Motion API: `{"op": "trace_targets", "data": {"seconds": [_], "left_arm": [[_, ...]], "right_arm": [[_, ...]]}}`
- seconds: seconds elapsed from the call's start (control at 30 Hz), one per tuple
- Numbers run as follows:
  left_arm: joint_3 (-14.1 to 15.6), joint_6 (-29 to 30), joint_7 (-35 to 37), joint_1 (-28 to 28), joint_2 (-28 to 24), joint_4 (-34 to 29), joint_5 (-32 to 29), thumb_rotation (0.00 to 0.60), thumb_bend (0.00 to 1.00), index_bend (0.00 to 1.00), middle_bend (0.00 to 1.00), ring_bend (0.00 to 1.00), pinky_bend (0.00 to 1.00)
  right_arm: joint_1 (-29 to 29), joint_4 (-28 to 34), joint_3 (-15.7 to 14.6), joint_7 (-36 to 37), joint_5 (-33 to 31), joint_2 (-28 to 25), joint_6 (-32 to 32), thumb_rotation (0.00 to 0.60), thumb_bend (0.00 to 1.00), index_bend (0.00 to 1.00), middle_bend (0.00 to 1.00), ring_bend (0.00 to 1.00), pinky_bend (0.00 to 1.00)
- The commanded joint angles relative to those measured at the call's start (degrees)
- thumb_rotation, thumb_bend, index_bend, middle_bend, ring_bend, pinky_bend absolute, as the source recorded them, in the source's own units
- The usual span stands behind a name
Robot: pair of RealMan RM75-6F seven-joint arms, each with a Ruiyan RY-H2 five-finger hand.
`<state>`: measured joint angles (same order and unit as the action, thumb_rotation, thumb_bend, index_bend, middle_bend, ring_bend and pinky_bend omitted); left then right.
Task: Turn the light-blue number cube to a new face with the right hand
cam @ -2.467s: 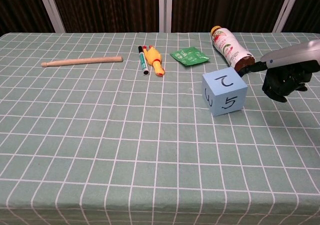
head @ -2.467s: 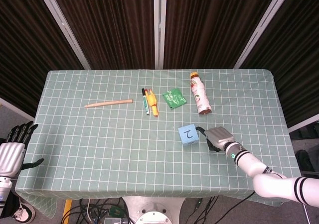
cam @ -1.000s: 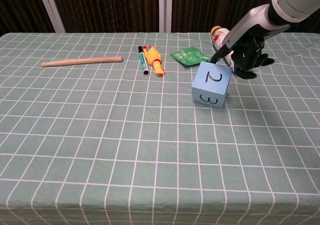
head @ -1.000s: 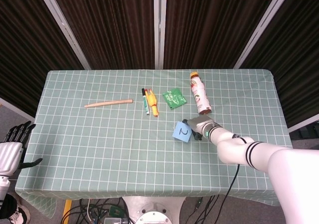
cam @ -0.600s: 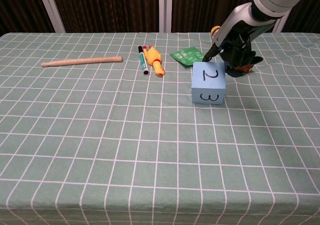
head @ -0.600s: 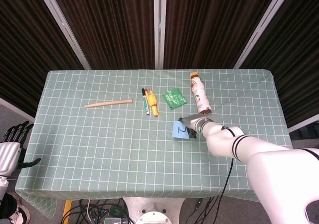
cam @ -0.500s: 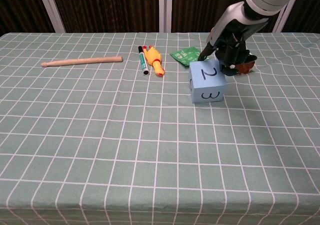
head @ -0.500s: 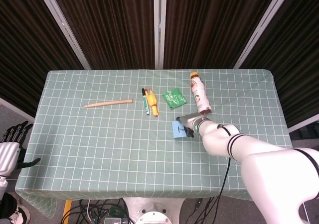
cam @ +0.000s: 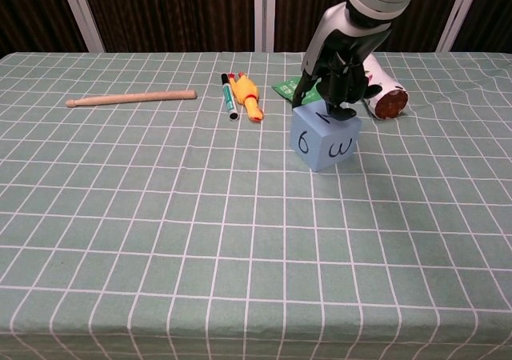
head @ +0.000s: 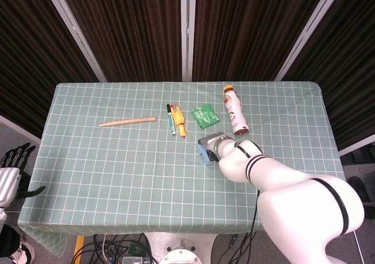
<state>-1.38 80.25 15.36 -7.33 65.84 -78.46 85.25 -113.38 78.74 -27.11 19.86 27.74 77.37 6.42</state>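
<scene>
The light-blue number cube (cam: 322, 140) stands on the green checked cloth right of centre, a 6 on its front-left face and a 3 on its front-right face. My right hand (cam: 332, 80) comes down on it from above, dark fingers curled over the top face and the thumb at the left edge, covering most of the top number. In the head view the right hand (head: 214, 145) hides nearly all of the cube (head: 202, 153). My left hand (head: 10, 171) hangs off the table's near left corner, fingers apart, holding nothing.
A bottle (cam: 374, 80) lies just behind and right of the cube, a green packet (cam: 300, 90) just behind it. Further left lie a yellow rubber chicken (cam: 247, 98), a green marker (cam: 228, 96) and a wooden stick (cam: 132, 98).
The right hand swept in from the right onto the cube. The cube slid left and twisted: earlier it showed 2 and 3, now 6 and 3. The left hand stayed put.
</scene>
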Motion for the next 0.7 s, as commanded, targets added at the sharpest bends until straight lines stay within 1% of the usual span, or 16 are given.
{"op": "trace_targets", "data": {"seconds": [0.03,0.17,0.37,0.7], "left_arm": [[-0.03,0.18,0.08,0.09,-0.01,0.03,0.01,0.6,0.0,0.03,0.0,0.0,0.0],[-0.03,0.29,-0.15,0.1,-0.16,-0.17,0.13,0.6,0.0,0.03,0.0,0.0,0.0],[0.07,0.19,-0.81,0.0,-0.11,-0.6,0.35,0.6,0.0,0.03,0.0,0.0,0.0],[0.2,-0.13,-1.87,-0.12,-0.18,-1.28,0.37,0.6,0.0,0.03,0.0,0.0,0.0]], "right_arm": [[0.14,0.5,0.95,1.51,2.4,-0.27,0.13,0.6,1.0,0.03,1.0,0.86,0.74],[0.14,2.3,1.45,3.01,5.52,-1.55,-0.28,0.6,1.0,0.07,1.0,0.86,0.74],[0.18,5.19,1.19,4.66,9.47,-3.16,-1.21,0.6,1.0,0.11,1.0,0.86,0.74],[0.89,10.74,0.75,5.13,15.4,-5.81,-2.81,0.6,1.0,0.17,1.0,0.86,0.74]]}}
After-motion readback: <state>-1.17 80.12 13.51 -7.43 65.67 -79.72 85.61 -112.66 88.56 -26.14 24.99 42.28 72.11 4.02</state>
